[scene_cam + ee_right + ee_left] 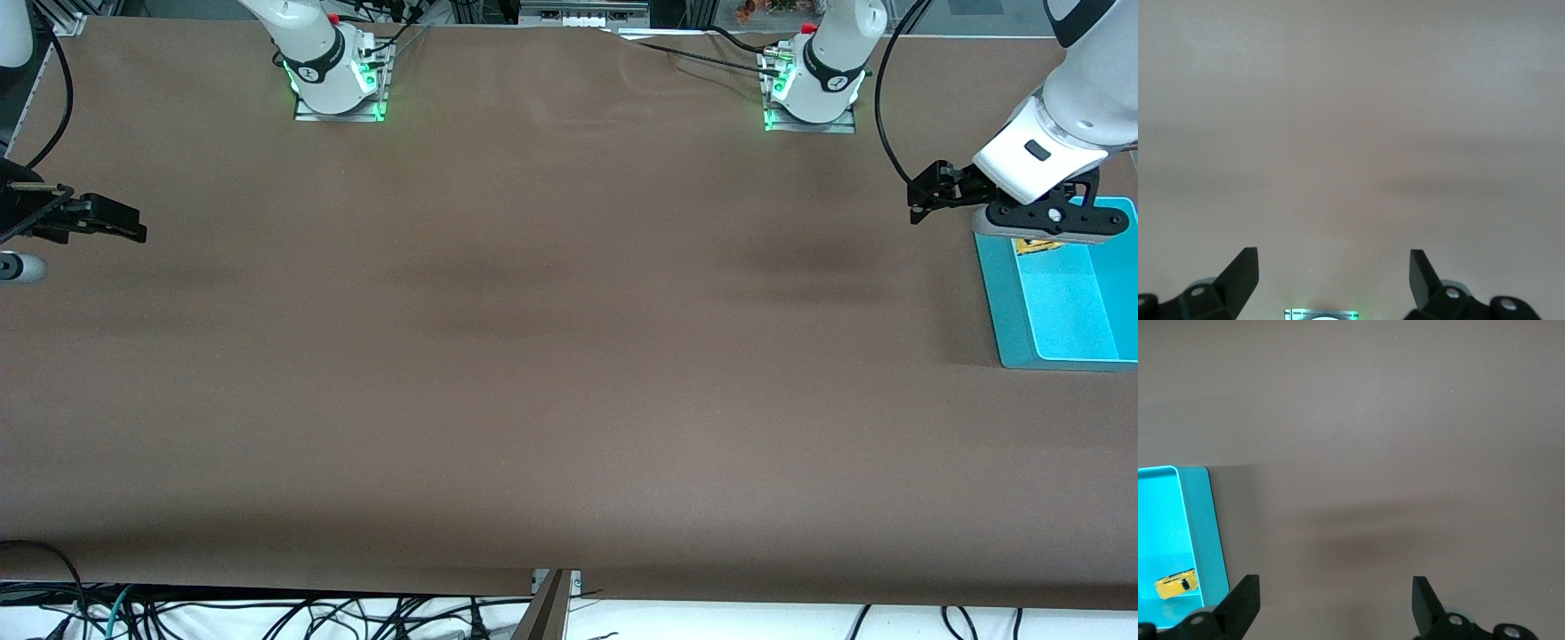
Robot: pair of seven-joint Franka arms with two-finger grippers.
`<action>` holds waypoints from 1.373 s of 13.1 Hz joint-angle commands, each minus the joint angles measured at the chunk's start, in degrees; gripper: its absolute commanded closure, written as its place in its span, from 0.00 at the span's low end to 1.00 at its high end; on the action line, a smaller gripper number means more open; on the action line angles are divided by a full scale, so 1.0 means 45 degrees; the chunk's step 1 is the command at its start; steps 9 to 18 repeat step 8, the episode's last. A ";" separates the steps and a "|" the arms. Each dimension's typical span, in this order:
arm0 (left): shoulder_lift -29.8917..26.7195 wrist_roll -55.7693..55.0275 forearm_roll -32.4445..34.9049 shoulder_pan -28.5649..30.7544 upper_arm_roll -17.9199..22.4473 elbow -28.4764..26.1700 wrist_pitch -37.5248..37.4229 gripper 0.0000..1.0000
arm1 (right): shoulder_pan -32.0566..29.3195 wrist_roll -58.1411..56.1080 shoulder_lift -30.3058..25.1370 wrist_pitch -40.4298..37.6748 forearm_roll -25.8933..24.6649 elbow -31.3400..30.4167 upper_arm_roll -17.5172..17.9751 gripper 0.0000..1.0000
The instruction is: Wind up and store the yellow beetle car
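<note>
The yellow beetle car (1038,246) lies in the cyan bin (996,293) at the left arm's end of the table, at the bin's end toward the robot bases. In the left wrist view the car (1176,584) rests on the bin's floor beside its wall (1205,527). My left gripper (1049,233) hangs over that end of the bin, open and empty; in its own view (1335,587) bare table shows between the jaws. My right gripper (124,222) is open and empty over the right arm's end of the table, and its own view (1333,259) shows cloth and a green-lit robot base.
Brown cloth covers the whole table. The right arm's base with green lights (1321,315) shows in the right wrist view. Cables hang along the table's near edge.
</note>
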 commanded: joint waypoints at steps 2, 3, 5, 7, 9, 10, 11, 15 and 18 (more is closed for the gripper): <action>-0.0079 -0.0200 -0.0371 -0.0259 0.0184 -0.0081 0.0196 0.00 | -0.0065 0.0159 0.0127 0.0189 0.0208 0.0297 -0.0006 0.00; -0.0059 -0.0200 -0.0681 -0.0259 0.0203 -0.0081 0.0196 0.00 | -0.0065 0.0159 0.0127 0.0248 0.0208 0.0297 -0.0006 0.00; -0.0001 -0.0298 -0.1268 -0.0279 0.0707 -0.0081 0.0196 0.00 | -0.0065 0.0159 0.0127 0.0249 0.0208 0.0297 -0.0006 0.00; 0.0019 -0.0317 -0.1231 -0.0279 0.0789 -0.0081 0.0177 0.00 | -0.0065 0.0159 0.0127 0.0268 0.0208 0.0297 -0.0006 0.00; 0.0019 -0.0317 -0.1095 -0.0279 0.0789 -0.0081 0.0176 0.00 | -0.0065 0.0159 0.0127 0.0268 0.0208 0.0297 -0.0006 0.00; 0.0019 -0.0317 -0.1095 -0.0279 0.0789 -0.0081 0.0176 0.00 | -0.0065 0.0159 0.0127 0.0268 0.0208 0.0297 -0.0006 0.00; 0.0019 -0.0317 -0.1095 -0.0279 0.0789 -0.0081 0.0176 0.00 | -0.0065 0.0159 0.0127 0.0268 0.0208 0.0297 -0.0006 0.00; 0.0019 -0.0317 -0.1095 -0.0279 0.0789 -0.0081 0.0176 0.00 | -0.0065 0.0159 0.0127 0.0268 0.0208 0.0297 -0.0006 0.00; 0.0019 -0.0317 -0.1095 -0.0279 0.0789 -0.0081 0.0176 0.00 | -0.0065 0.0159 0.0127 0.0268 0.0208 0.0297 -0.0006 0.00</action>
